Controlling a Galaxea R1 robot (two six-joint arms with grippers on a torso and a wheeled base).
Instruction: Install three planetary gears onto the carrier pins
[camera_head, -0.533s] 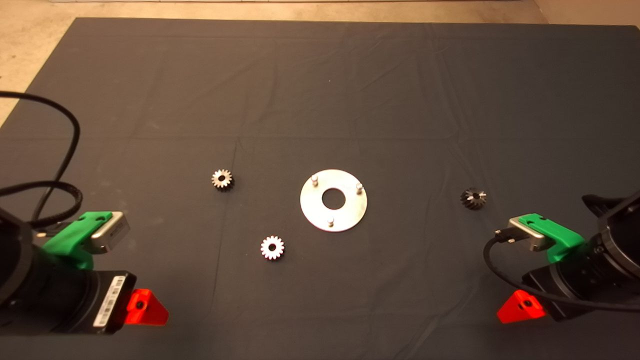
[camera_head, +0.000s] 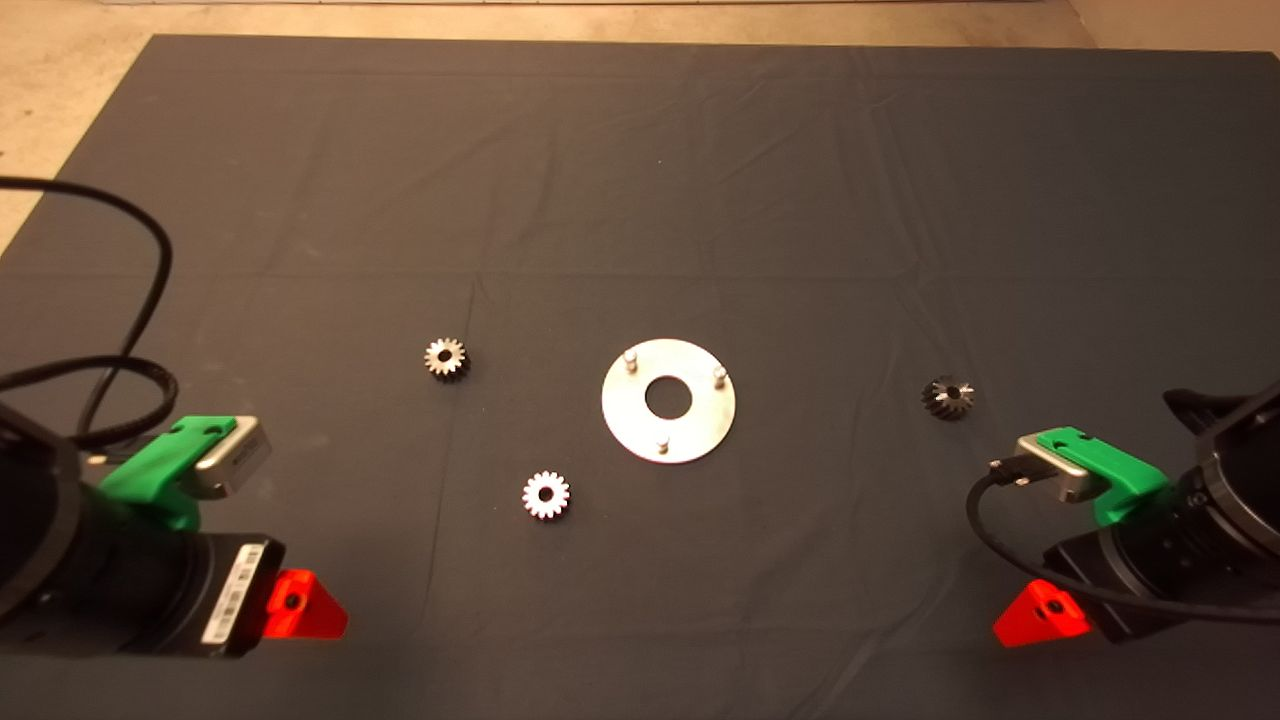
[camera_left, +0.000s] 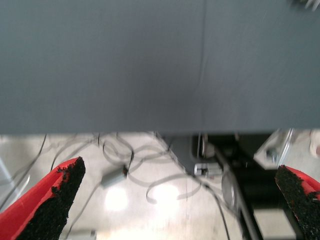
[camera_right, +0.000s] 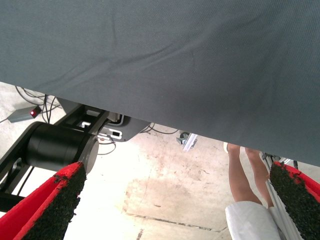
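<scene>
1. Progress: nothing installed. All three carrier pins (camera_head: 660, 397) stand bare on the round plate (camera_head: 615, 420) at frame centre; you have all three placements left.
2. Planetary gears (camera_head: 545, 495) lie loose on the mat (camera_head: 640, 180): two bright ones left and lower left of the plate, the darker gear (camera_head: 947, 397) well to its right.
3. Left pincer (camera_left: 175, 200) sits at lower left, spread wide, empty, well apart from both bright gears.
4. Right pincer (camera_right: 180, 205) at lower right, likewise wide and empty; the darker gear lies up-left of it.
</scene>
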